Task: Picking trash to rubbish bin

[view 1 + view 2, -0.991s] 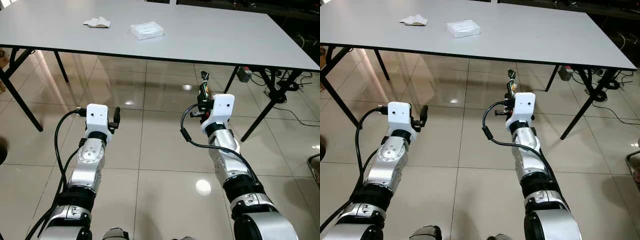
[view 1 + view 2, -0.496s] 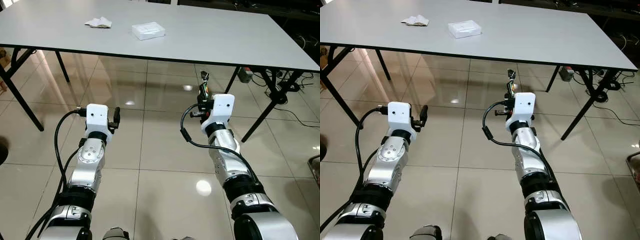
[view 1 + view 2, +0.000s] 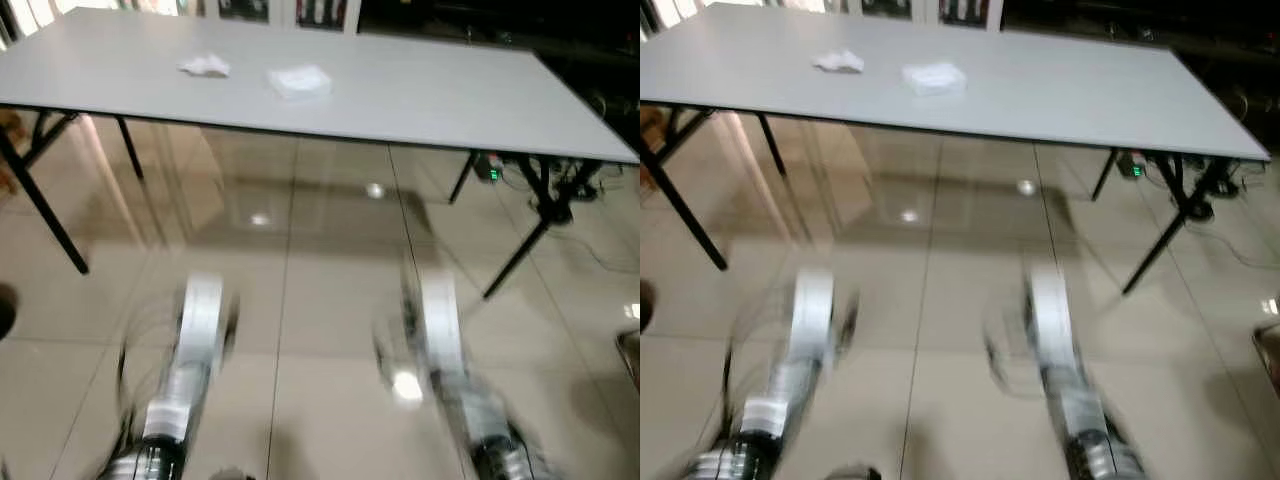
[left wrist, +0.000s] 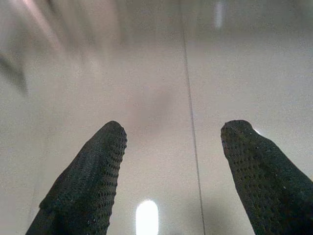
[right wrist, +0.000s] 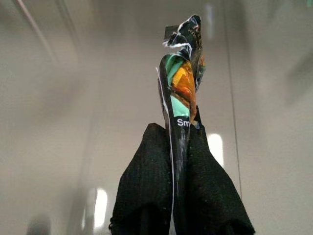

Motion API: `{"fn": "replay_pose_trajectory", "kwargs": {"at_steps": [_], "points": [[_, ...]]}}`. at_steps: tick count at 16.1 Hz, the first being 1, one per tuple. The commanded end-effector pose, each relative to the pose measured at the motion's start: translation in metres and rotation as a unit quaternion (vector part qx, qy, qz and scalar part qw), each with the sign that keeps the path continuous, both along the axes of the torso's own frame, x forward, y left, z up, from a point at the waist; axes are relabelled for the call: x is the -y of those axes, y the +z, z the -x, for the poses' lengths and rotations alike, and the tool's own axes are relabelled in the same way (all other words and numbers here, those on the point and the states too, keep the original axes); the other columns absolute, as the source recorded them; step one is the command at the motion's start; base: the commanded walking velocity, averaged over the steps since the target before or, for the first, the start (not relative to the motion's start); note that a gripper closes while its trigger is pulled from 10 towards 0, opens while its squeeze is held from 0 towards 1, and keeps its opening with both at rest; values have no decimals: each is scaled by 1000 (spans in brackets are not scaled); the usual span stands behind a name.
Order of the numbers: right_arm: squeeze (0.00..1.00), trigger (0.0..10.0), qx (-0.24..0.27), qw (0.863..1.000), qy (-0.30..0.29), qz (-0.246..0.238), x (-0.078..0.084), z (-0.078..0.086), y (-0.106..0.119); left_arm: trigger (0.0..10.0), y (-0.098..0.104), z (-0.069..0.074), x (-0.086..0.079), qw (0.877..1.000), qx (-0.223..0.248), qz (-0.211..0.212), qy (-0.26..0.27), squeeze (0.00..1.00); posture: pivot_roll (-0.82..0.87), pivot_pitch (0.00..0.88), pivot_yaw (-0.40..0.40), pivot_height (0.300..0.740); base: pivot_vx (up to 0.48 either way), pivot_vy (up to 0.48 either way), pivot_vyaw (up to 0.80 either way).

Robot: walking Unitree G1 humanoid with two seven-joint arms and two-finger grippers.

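Wrapper (image 5: 182, 88) is pinched flat in your right claw (image 5: 180, 147), its crumpled green, orange and black end sticking out past the fingertips, white lettering at the grip. You're in the carry step: trash in hand, bin not yet in sight. Head views blur with motion, so next you need to find the bin and get that claw above it before letting go. Left claw (image 4: 171, 142) is spread wide, empty, over floor tiles. Ahead of both claws, the desk (image 3: 420, 90) carries a crumpled tissue (image 3: 205, 66) and a white pack (image 3: 300, 80).
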State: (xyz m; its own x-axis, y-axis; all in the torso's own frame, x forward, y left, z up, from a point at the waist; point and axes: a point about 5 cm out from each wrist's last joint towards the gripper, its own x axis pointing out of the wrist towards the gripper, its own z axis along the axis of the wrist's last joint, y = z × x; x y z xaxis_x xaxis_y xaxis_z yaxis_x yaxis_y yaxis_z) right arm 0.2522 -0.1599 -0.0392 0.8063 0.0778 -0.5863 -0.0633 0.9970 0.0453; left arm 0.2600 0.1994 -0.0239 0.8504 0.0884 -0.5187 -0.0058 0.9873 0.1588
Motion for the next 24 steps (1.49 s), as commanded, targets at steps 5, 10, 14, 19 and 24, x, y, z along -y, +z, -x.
{"fn": "replay_pose_trajectory", "kwargs": {"at_steps": [5, 10, 14, 19, 24], "points": [[0, 10000, 51, 999, 11, -1, -4, -27, 22, 10000, 18, -22, 10, 999, 45, 0, -15, 0, -18, 97, -85, 740, 0, 0, 0], [0, 10000, 6, 1000, 3, 10, 5, -12, 8, 10000, 3, -10, 13, 1000, 3, 5, -30, 0, -19, 92, -87, 740, 0, 0, 0], [0, 10000, -43, 999, -20, 20, 19, 9, -8, 10000, -13, 7, 12, 998, -43, -6, -51, 0, -18, 85, -89, 740, 0, 0, 0], [0, 10000, -89, 995, -39, 22, 26, 32, -23, 10000, -23, 20, 13, 996, -73, -11, -59, 0, -15, 69, -84, 740, 0, 0, 0], [0, 10000, -99, 994, -49, 14, 23, 37, -27, 10000, -24, 20, 13, 995, -82, -10, -55, 0, -15, 56, -72, 740, 0, 0, 0]]}}
